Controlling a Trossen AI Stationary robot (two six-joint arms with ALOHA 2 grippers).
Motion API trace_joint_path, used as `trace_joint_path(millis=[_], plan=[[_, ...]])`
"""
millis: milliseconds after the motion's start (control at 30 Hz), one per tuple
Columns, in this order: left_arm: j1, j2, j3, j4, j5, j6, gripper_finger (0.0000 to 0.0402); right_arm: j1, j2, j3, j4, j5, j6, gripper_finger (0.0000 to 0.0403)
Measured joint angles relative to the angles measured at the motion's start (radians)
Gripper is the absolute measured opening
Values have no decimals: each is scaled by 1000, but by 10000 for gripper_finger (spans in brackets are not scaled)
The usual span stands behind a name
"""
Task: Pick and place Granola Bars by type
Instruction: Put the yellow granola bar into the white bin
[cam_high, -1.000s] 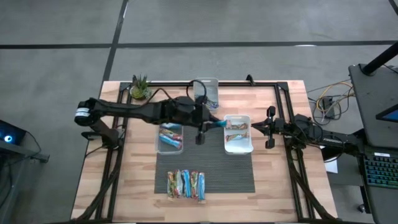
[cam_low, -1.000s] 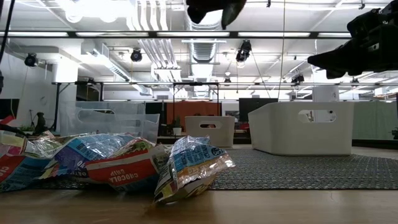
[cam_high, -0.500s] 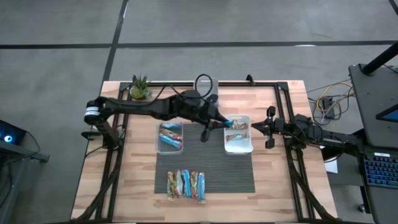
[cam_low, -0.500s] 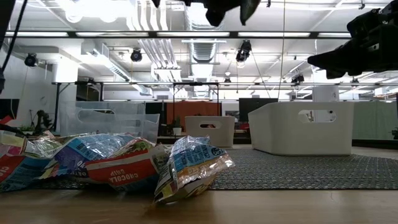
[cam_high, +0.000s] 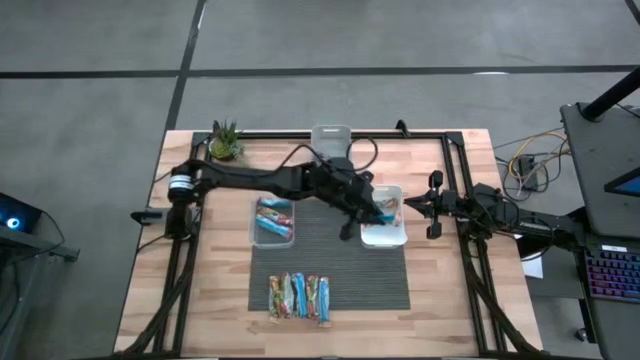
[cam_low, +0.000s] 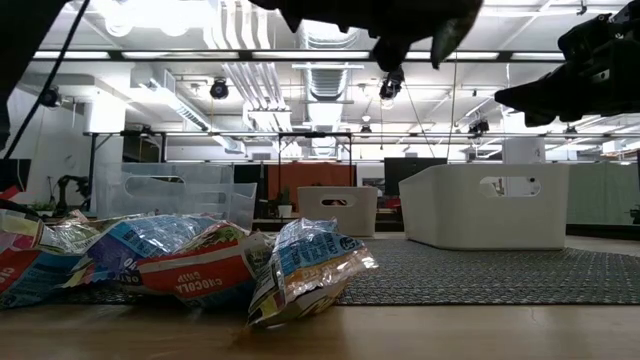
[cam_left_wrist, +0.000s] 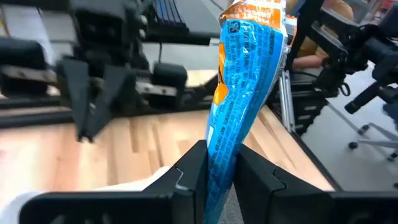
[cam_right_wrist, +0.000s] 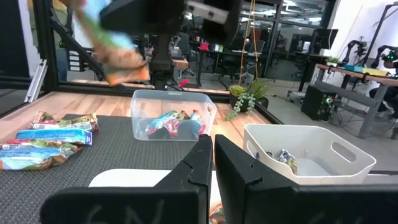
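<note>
Open-plan lab: exposed ceiling ducts (cam_low: 320, 95), computer desks (cam_right_wrist: 348, 71) behind

Light fell evenly from ceiling lamps (cam_low: 140, 14), which flared white in the low view. The table (cam_high: 150, 300) showed only faint shadows. Against that brightness the arms were black silhouettes. In the right wrist view a held bar (cam_right_wrist: 112, 43) was smeared by motion blur.

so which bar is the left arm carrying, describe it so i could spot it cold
Start at the wooden table with the dark ribbed mat in its middle, then go to the white plastic bin at the mat's right side. The left gripper hangs over that bin, shut on a bright blue granola bar with an orange end. It is the only bar held in the air.
</note>
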Motion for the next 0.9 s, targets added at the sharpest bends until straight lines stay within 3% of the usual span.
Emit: trace_joint_path(millis=[500,900], plan=[[-17,119,131,-109,1,-31,53,0,0,0,0,0,0,9],[-2,179,152,-177,-147,-37,53,0,0,0,0,0,1,9]])
